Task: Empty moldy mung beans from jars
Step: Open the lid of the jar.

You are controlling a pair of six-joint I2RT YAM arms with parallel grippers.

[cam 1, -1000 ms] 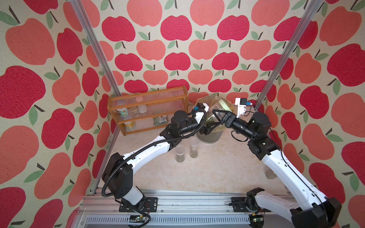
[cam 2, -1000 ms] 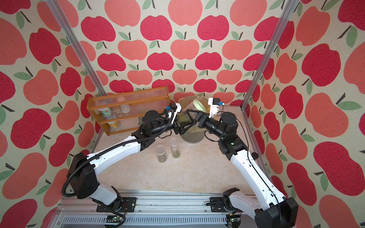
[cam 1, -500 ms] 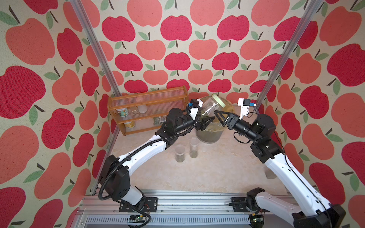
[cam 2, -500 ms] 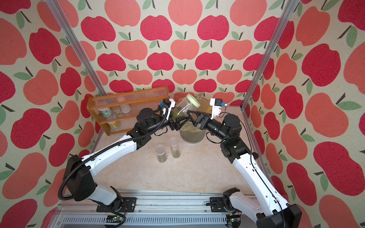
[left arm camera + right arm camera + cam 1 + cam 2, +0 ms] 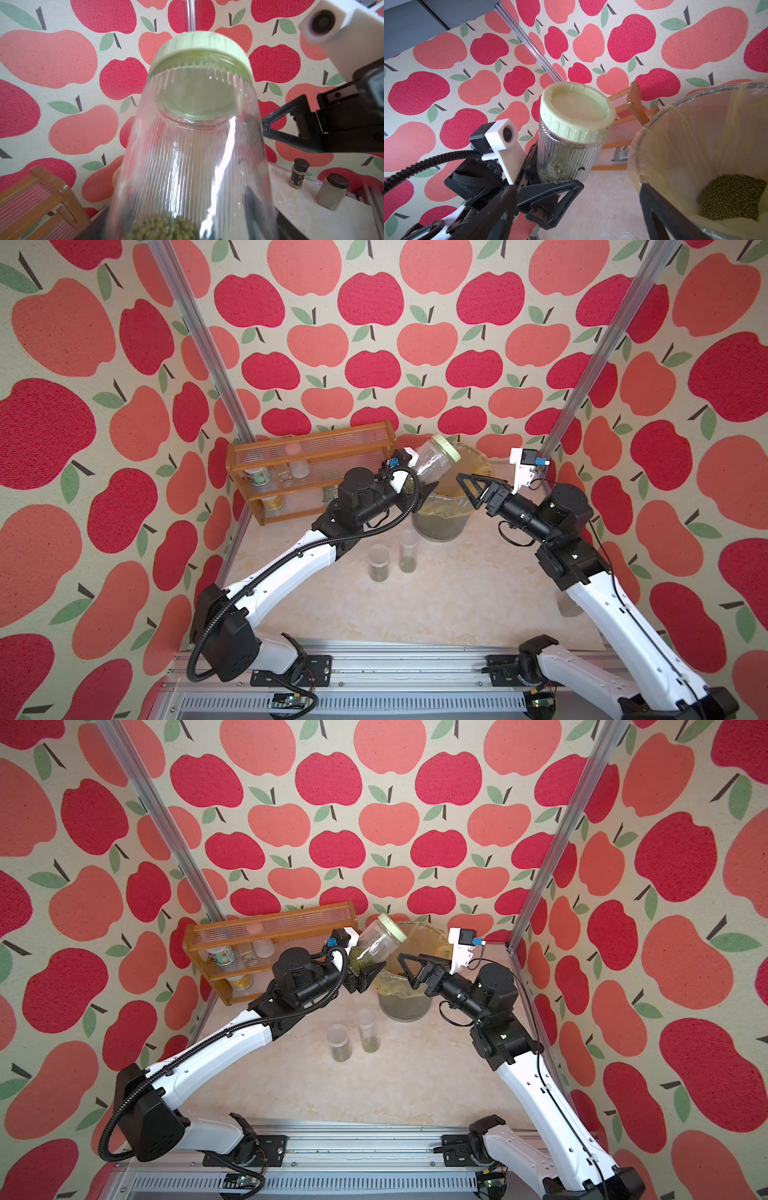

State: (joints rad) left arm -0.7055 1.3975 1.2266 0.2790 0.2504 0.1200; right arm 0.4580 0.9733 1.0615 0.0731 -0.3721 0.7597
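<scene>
Holding: left end effector (image 5: pixel 419 490) clamps the lidded jar (image 5: pixel 434 460) by its base, tilted, at the left edge of the bin (image 5: pixel 440 526).
Right end effector (image 5: pixel 466 491): spread wide, empty, over the bin.
Right wrist only: mung beans (image 5: pixel 733 197) heaped inside the bin.
Desk (image 5: pixel 457 605): two small jars (image 5: pixel 378 568) just near of the bin.

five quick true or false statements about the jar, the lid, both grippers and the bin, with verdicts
1. The left gripper holds the ribbed jar tilted beside the bin. True.
2. The jar's green lid is off. False: it sits on the jar.
3. The right gripper is clamped on the lid. False: it is open, empty and apart from the lid.
4. Mung beans lie inside the bin's yellow bag. True.
5. The two small jars lie on their sides. False: both stand upright on the table.
</scene>
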